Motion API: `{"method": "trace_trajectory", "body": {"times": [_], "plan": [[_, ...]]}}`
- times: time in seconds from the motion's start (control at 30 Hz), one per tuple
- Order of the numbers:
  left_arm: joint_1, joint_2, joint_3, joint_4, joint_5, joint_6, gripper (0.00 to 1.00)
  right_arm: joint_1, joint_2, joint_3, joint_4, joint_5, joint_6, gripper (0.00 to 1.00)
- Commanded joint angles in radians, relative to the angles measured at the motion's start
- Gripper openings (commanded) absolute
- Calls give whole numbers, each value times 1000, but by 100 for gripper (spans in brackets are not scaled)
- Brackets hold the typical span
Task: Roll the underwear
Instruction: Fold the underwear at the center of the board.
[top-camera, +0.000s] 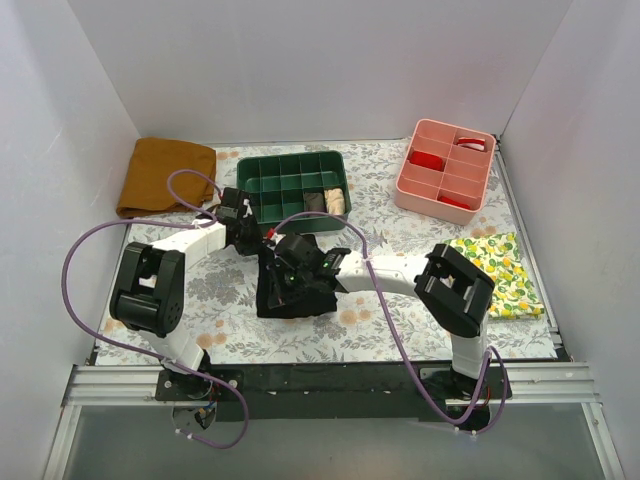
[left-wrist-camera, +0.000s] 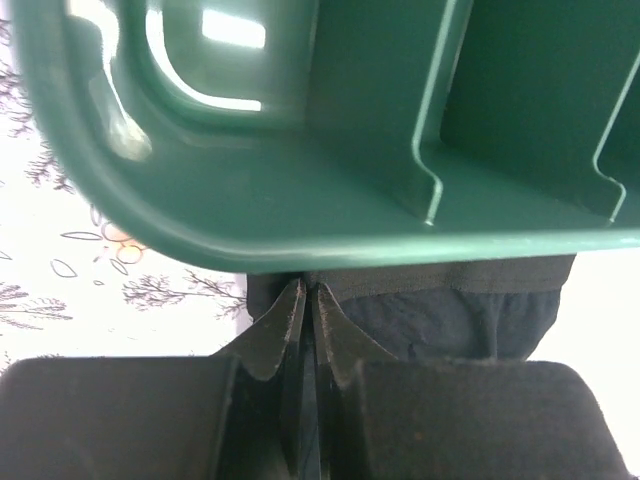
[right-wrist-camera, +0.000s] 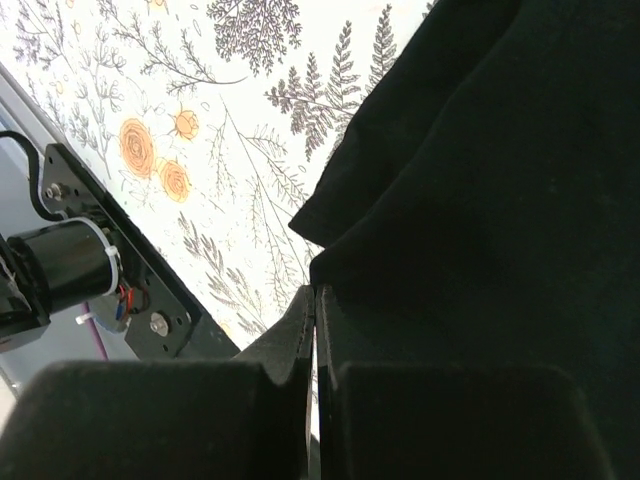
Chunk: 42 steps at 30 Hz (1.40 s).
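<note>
1. A green tray (top-camera: 262, 170) with many compartments stands at the back middle of the bench (top-camera: 400, 325), which has a floral cover.
2. Two of its front right compartments hold rolled cloths, one dark (top-camera: 315, 201) and one cream (top-camera: 336, 200).
3. A pink tray (top-camera: 425, 183) at back right holds red items (top-camera: 430, 158).
4. A mustard-brown cloth (top-camera: 165, 172) lies folded at back left.
5. A lemon-print cloth (top-camera: 500, 272) lies by the right edge.

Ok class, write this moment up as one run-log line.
left gripper: shut, at underwear waistband, by green tray | right gripper: shut, at underwear edge | underwear: spread roughly flat, not rolled
</note>
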Motion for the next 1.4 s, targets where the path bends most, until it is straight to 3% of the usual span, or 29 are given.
{"method": "trace_trajectory", "body": {"times": [0.0, 0.5, 0.67, 0.73, 0.83, 0.9, 1.2, 1.37], "plan": [[21, -29, -10, 33, 1, -12, 4, 5, 21, 13, 87, -31, 39, 1], [34, -65, -7, 30, 16, -15, 11, 2, 127, 52, 200, -82, 142, 1], [38, -72, -2, 20, -6, -17, 13, 2, 136, 42, 215, -91, 142, 9], [41, -77, 1, 18, -8, -15, 21, 2, 121, 13, 237, -89, 142, 15], [44, -74, 11, 6, -13, -12, 28, 1, 78, -50, 313, -101, 143, 34], [44, -75, 18, 1, -13, -9, 32, 1, 35, -79, 378, -103, 130, 38], [52, -126, 47, -40, -28, -6, 40, 1, -199, -208, 378, -22, 10, 44], [57, -143, 30, -48, -33, -8, 50, -1, -319, -240, 168, 148, -38, 44]]}}
